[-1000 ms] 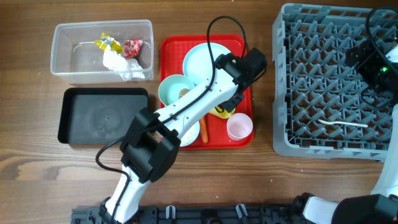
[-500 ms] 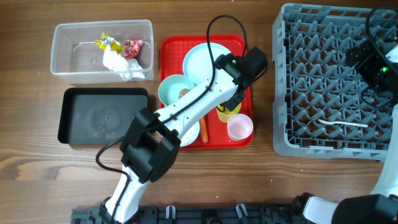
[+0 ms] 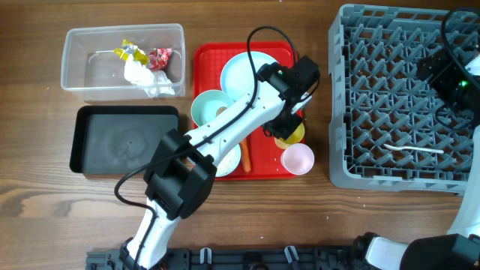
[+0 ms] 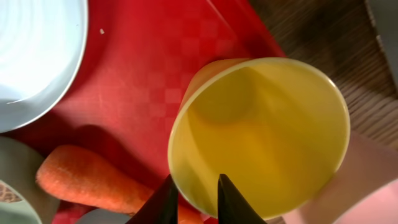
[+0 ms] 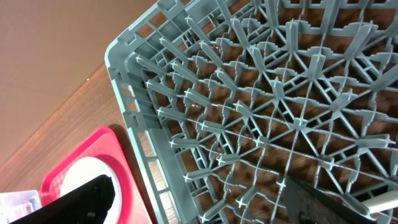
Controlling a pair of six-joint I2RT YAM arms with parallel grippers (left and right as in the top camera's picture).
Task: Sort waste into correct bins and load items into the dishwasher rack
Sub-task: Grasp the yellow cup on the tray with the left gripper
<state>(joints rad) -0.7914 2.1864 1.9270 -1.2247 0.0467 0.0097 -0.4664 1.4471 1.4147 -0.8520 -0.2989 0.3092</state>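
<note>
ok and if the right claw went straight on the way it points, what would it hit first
The dishwasher rack: the right claw, open, aims into its grid of upright pegs with nothing between in the wrist view. How far off the pegs are is hard to judge.

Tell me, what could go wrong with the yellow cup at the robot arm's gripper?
The left gripper is part open around the thin rim of the yellow cup, so the cup might slip or tip when lifted. The pink cup sits right beside it, near the corner of the red tray, so a bump could knock it off the tray.
</note>
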